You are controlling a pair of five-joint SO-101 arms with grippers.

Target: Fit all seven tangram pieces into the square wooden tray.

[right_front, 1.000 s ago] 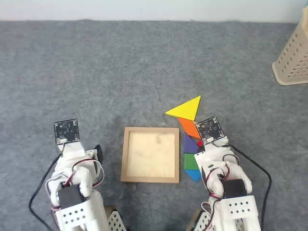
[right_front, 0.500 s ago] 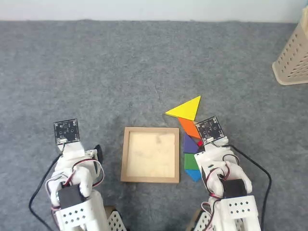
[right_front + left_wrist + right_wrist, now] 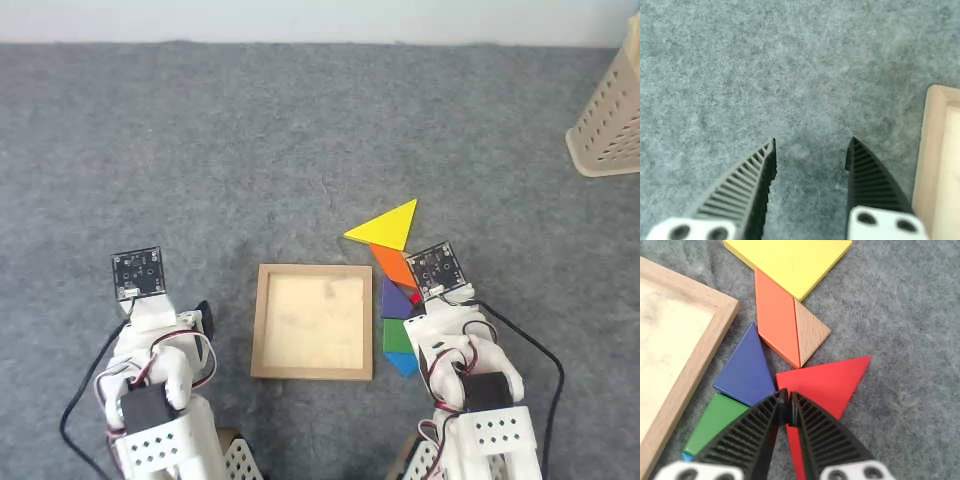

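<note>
The left gripper (image 3: 812, 142) gapes over carpet (image 3: 790, 60), with the tray (image 3: 938, 150) rim just beside one finger. The right gripper (image 3: 788, 392) is clenched, its tips at the red triangle (image 3: 827, 380) edge, perhaps touching.

- The square wooden tray (image 3: 258, 322) lies flat on the carpet (image 3: 200, 150), its whole pale floor bare.
- All seven pieces lie flat outside it, clustered along its right side.
- The large yellow triangle (image 3: 790, 262) sits farthest from me, touching the orange parallelogram (image 3: 776, 320). A small plain-wood triangle (image 3: 810, 332) lies against that parallelogram's outer edge.
- The dark blue triangle (image 3: 746, 371) lies just beside the tray's rim, with the green piece (image 3: 715, 422) and a light blue piece (image 3: 404, 364) nearer me.
- The red triangle (image 3: 825, 382) touches the dark blue one, one corner under my right tool (image 3: 788, 402).
</note>
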